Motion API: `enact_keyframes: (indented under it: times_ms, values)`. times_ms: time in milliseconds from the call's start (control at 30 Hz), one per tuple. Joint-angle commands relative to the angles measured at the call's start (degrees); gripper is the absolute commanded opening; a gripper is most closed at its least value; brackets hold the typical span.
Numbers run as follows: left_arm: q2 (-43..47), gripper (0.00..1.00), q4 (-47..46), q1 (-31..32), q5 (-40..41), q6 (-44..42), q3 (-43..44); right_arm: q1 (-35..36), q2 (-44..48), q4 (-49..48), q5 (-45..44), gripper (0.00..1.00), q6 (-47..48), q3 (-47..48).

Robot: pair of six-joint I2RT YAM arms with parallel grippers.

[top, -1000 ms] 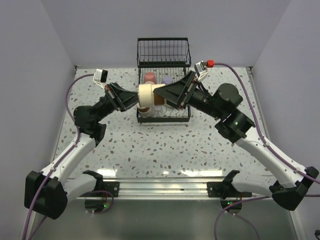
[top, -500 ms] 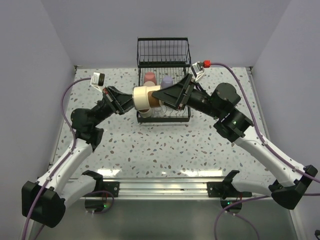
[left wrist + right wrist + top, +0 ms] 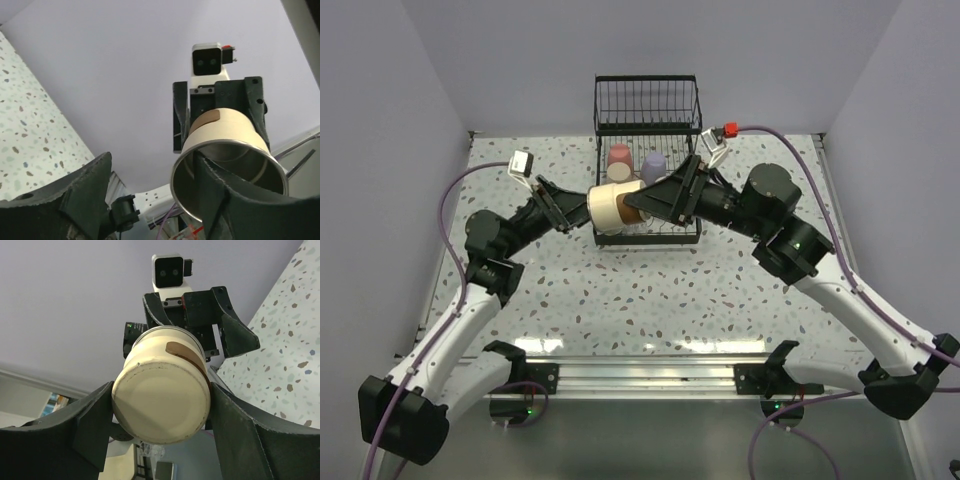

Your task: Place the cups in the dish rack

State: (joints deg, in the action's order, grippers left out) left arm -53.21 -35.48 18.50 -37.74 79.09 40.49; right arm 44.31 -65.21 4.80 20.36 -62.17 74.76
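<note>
Beige cup [image 3: 608, 207] in air over front of dish rack [image 3: 647, 105], lying sideways, long axis along line between my arms: mouth toward left, base toward right. Right gripper [image 3: 161, 390] clamped across cup wall. Left gripper [image 3: 152, 162] jaws apart, one finger at mouth. Left exit likely straight back along axis

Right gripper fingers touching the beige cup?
Touching. Right wrist view shows both fingers of the right gripper flush against the sides of the beige cup, no gap.
</note>
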Motion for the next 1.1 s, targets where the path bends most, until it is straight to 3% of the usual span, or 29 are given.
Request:
enact_keyframes:
  times_ms: [0,100,233,400,600,900,1067]
  values:
    - [2.1,0.75,8.4,-0.2,0.6,-5.5,3.2,0.1,2.8,3.4,-1.5,0.00,4.3,3.8]
    - [3.1,0.88,15.8,-0.2,1.3,-9.9,4.8,-0.3,3.2,7.0,-2.5,0.00,7.1,5.3]
    - [4.9,0.97,25.3,-0.3,4.2,-16.4,6.5,-2.3,3.9,10.1,-2.9,0.00,9.0,5.9]
    - [5.9,0.97,49.2,-0.4,15.9,-26.9,13.6,-4.9,4.7,14.0,-3.0,0.00,10.6,6.2]
    - [5.2,0.97,68.3,-0.3,28.1,-36.7,19.8,-7.0,2.9,25.8,-7.3,0.00,18.7,12.9]
    - [4.4,0.96,80.3,-0.4,38.0,-44.3,23.5,-9.3,-7.4,49.0,-18.8,0.00,31.9,28.6]
    - [2.9,0.96,86.1,-0.3,45.0,-49.1,25.4,-12.3,-15.7,59.3,-19.1,0.00,35.4,35.4]
